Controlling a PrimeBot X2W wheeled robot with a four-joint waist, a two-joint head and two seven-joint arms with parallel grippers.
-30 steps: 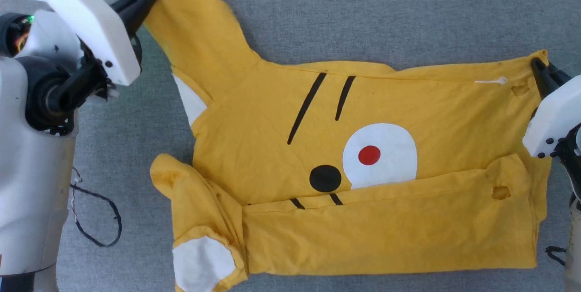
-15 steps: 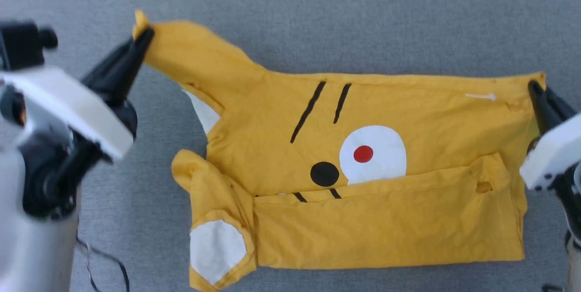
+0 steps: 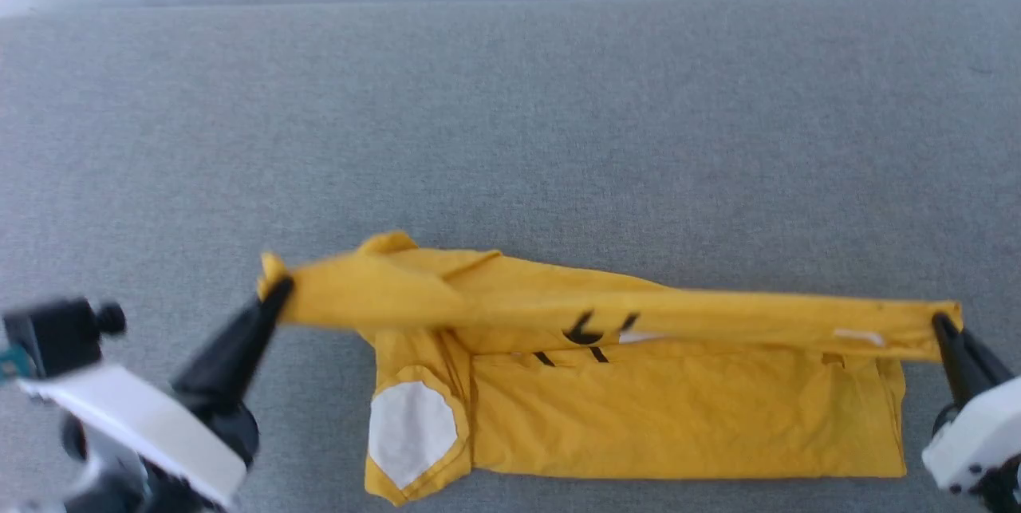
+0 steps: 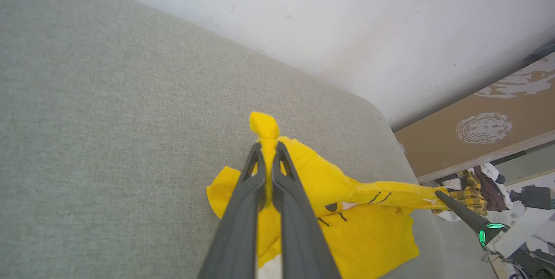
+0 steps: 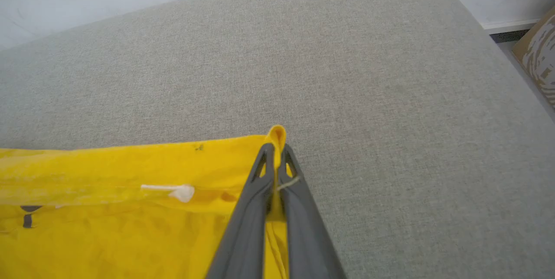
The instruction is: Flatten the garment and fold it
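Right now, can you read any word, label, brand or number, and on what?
No readable text.
The yellow T-shirt: only printed shapes, black stripes and a white patch.
The brown board: a pale round print, too small to tell letters.

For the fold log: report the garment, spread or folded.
Mid-fold: garment partly doubled, far edge raised taut between left gripper and right gripper.

The garment (image 3: 678, 417), a bright yellow T-shirt, has its far edge held up and stretched taut between the left hand (image 3: 279, 288) and right hand (image 3: 941, 323), each pinching a corner. The rest lies flat below, its white patch (image 3: 411, 433) nearer the left hand.
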